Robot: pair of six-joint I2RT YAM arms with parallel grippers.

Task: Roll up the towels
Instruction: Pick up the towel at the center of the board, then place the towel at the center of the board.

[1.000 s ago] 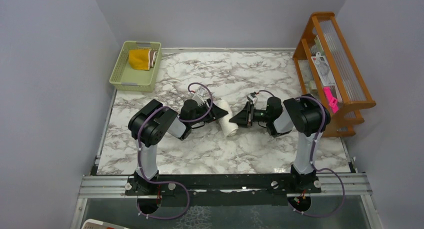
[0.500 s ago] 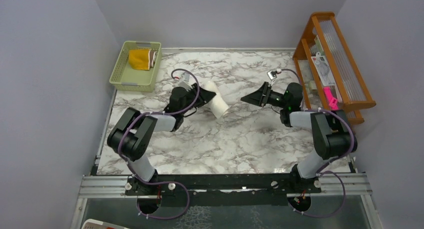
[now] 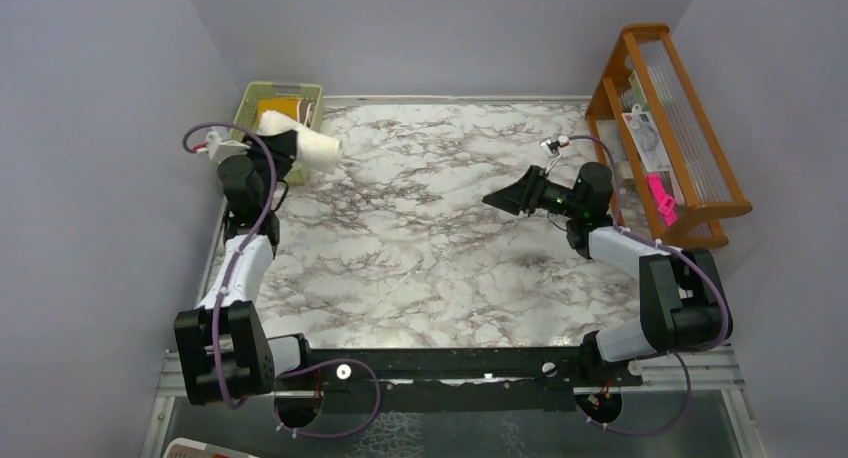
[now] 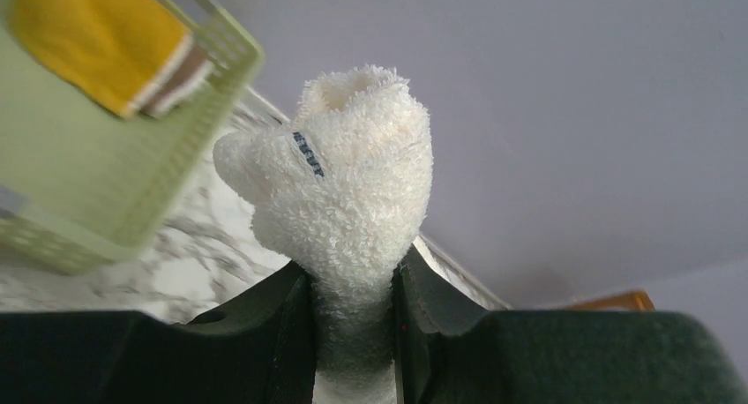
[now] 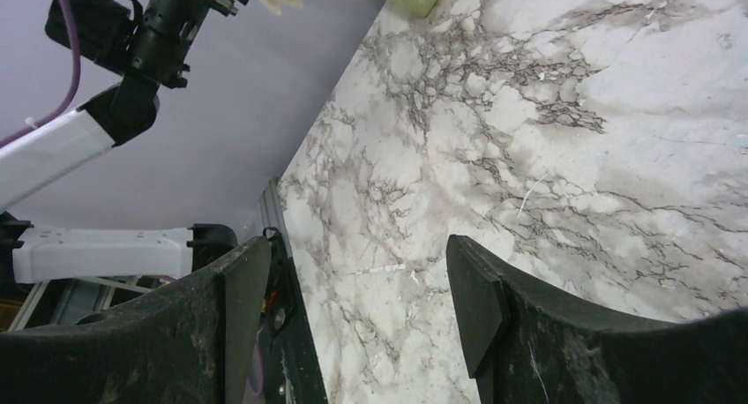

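Note:
My left gripper [image 3: 283, 148] is shut on the rolled cream-white towel [image 3: 312, 146] and holds it in the air at the light-green basket's right rim. In the left wrist view the roll [image 4: 348, 183] stands up between the two black fingers [image 4: 273, 333], squeezed at its lower part. The brown and mustard-yellow towel [image 3: 285, 110] lies rolled in the basket [image 3: 252, 106]; it also shows in the left wrist view [image 4: 106, 33]. My right gripper [image 3: 497, 197] is open and empty above the marble table's right half; the right wrist view [image 5: 353, 307] shows only marble between its fingers.
A wooden rack [image 3: 668, 128] with papers and a pink item stands at the table's right edge. Grey walls close the left, back and right sides. The black rail [image 3: 450, 363] with both arm bases runs along the near edge.
My left arm has swung far left and back, carrying the white roll from the table's middle to the basket's edge. My right gripper let go of the roll, opened and drew back to the right.

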